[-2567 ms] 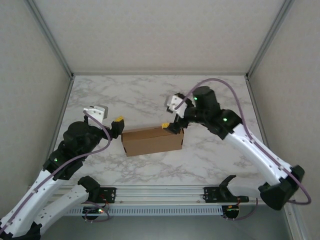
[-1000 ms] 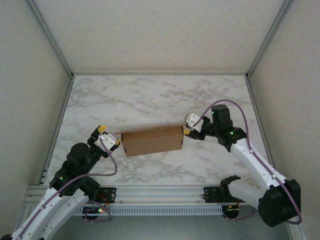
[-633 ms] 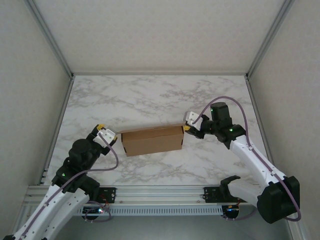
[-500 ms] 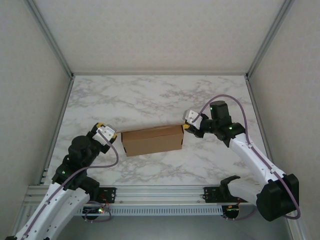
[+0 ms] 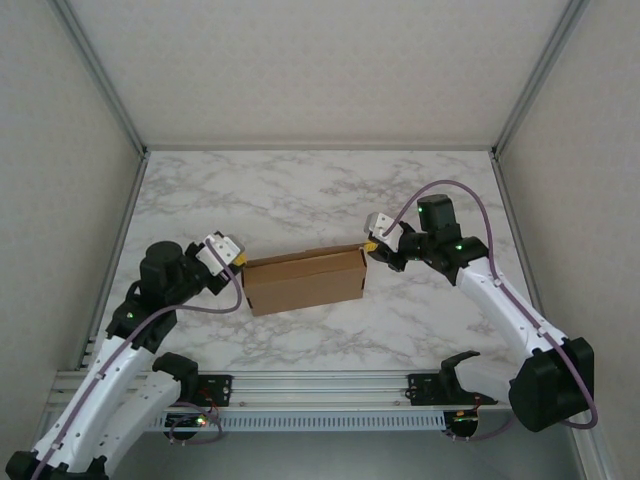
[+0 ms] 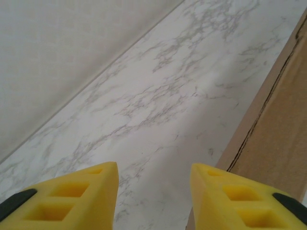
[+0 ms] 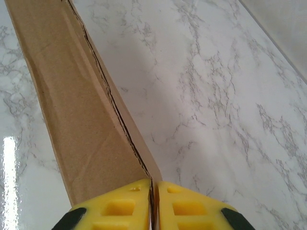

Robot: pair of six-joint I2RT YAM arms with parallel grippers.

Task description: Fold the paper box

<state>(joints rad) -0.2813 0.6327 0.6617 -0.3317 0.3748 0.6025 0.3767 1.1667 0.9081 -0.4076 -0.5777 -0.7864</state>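
Finds the paper box [image 5: 305, 279] lying low and long on the marble table [image 5: 300, 190], squarely between the two grippers; puts one end of it at the tips of the right gripper [image 5: 372, 247] and the other end just past the tips of the left gripper [image 5: 238, 260].

Reads the right gripper as closed, its yellow fingers [image 7: 120, 206] set together with only a hairline slit between; sees a thin upper edge of brown cardboard run straight into that slit from ahead, pinched there; in the right wrist view, stretches the box [image 7: 81, 96] away in front of the fingertips and off to their left, with bare marble to their right.

Reads the left gripper [image 6: 153, 191] as open, its two yellow fingers [image 6: 105, 191] standing apart with bare marble in the gap; grips nothing there; in the left wrist view, sets the box [image 6: 278, 139] ahead and to the right of the fingertips, its brown side rising just beside the right-hand finger; cannot tell whether that finger touches the cardboard; leaves marble and a pale wall [image 6: 57, 48] ahead and to the left of that gripper.
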